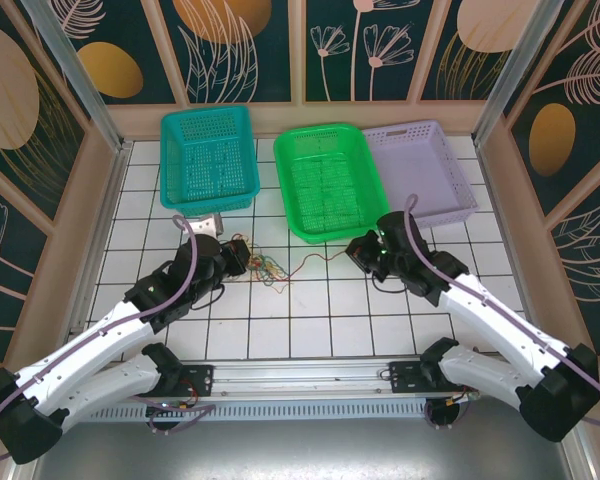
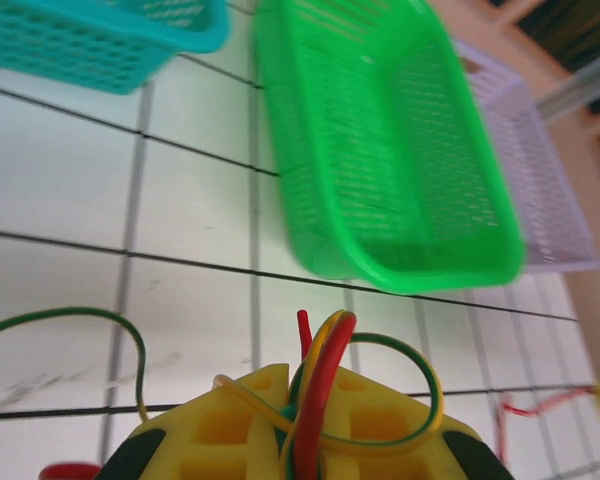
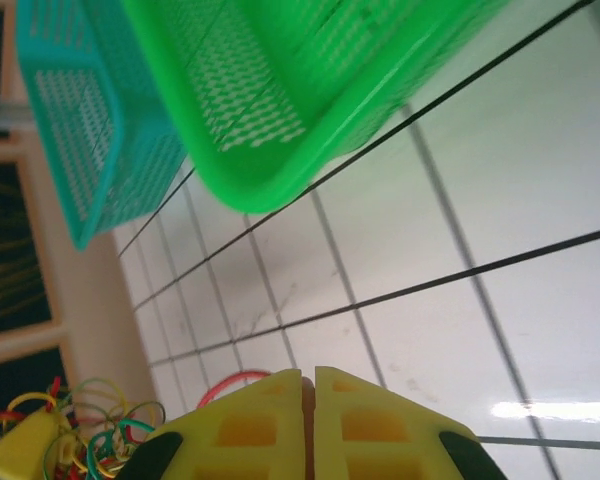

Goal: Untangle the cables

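Note:
A small tangle of thin cables (image 1: 267, 268) in red, green and yellow hangs in the air above the white tiled table between the arms. My left gripper (image 1: 242, 256) sits at the tangle's left edge. In the left wrist view that gripper (image 2: 305, 385) is shut on a bunch of red, yellow and green cables (image 2: 325, 370) that loop out of its jaws. One red cable (image 1: 320, 258) runs right from the tangle to my right gripper (image 1: 356, 250). The right gripper (image 3: 308, 378) is shut on that red cable (image 3: 235, 380), whose loop shows just left of the jaws, with the tangle (image 3: 90, 440) farther left.
Three baskets stand along the back: a teal basket (image 1: 206, 112) at the left, a green basket (image 1: 320, 133) in the middle and a lilac basket (image 1: 410, 128) beside it on the right. Low wooden walls border the table. Open tiles lie in front of the grippers.

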You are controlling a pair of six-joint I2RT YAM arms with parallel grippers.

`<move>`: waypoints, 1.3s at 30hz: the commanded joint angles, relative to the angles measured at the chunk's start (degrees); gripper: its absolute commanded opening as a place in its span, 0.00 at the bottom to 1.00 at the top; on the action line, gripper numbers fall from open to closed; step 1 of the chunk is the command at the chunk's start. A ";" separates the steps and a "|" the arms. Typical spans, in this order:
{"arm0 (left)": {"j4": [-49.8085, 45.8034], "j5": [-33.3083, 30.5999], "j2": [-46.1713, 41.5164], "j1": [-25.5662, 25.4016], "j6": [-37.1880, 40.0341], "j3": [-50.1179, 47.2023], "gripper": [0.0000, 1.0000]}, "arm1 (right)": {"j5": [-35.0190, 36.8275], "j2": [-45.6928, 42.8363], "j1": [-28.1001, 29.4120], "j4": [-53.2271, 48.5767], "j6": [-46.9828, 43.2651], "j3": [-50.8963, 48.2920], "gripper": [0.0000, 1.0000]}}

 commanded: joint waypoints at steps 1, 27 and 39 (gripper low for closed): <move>-8.34 -8.59 0.22 -0.13 -2.82 0.08 0.00 | 6.93 -5.02 -2.74 -9.42 1.49 1.30 0.00; 0.64 -6.67 10.66 3.33 -17.11 -9.95 0.34 | -5.36 4.20 -0.66 3.47 6.65 -9.45 0.00; -4.27 10.92 12.96 0.72 -38.29 0.50 0.68 | -6.39 4.95 -0.81 3.67 9.03 -10.81 0.00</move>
